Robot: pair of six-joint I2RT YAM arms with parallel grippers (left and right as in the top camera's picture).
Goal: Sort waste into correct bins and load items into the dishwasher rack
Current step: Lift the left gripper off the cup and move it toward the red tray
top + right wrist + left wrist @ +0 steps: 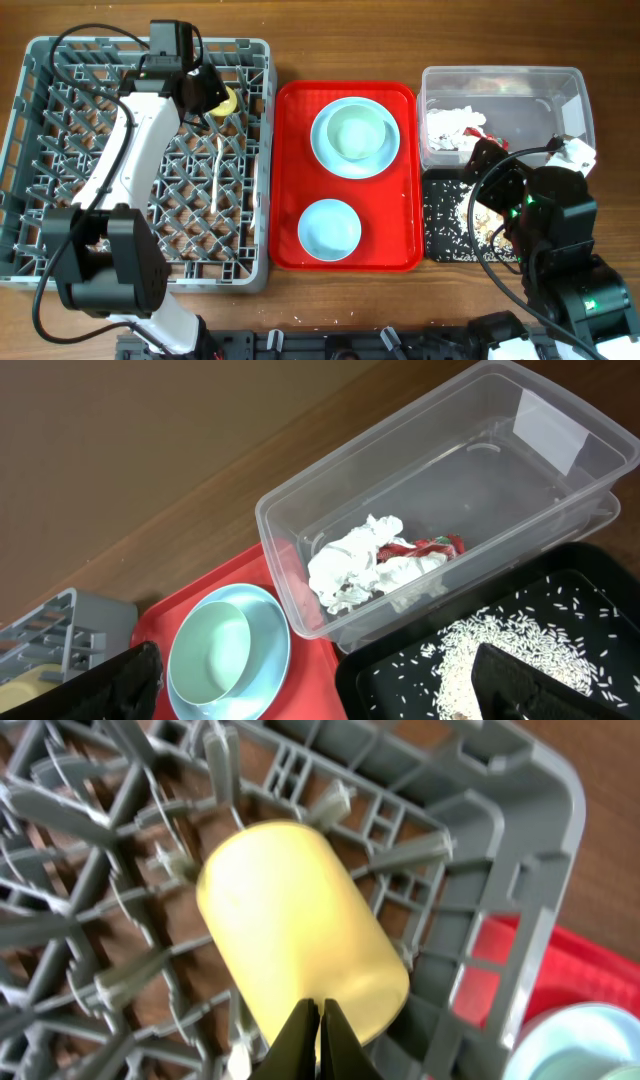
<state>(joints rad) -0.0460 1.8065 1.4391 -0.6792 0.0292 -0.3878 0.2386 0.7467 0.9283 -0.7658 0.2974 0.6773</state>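
Overhead, the dishwasher rack (262, 170), a square grey plastic crate with a grid of upright pegs, fills the left of the table. The left gripper (205, 90) hangs over its far right corner, and the yellow cup (229, 100) is just beside it, inside the rack. To the right lies the flat red tray (400, 180), carrying a round blue-green plate (325, 155) with a bowl (355, 130) nested on it, and nearer, a second bowl (330, 228). Further right stands the clear tub (520, 100), holding the crumpled napkin (450, 125) and the red wrapper (474, 133). In front of it the shallow black tray (445, 235) is strewn with rice (480, 215).

Only the left wrist view shows the grip: the dark fingers (335, 1040) are clenched almost together on the near rim of the smooth cylindrical cup, which lies tilted among the pegs.

Only the right wrist view shows the right gripper (315, 665) released, its fingers wide apart above the black tray, well apart from the napkin
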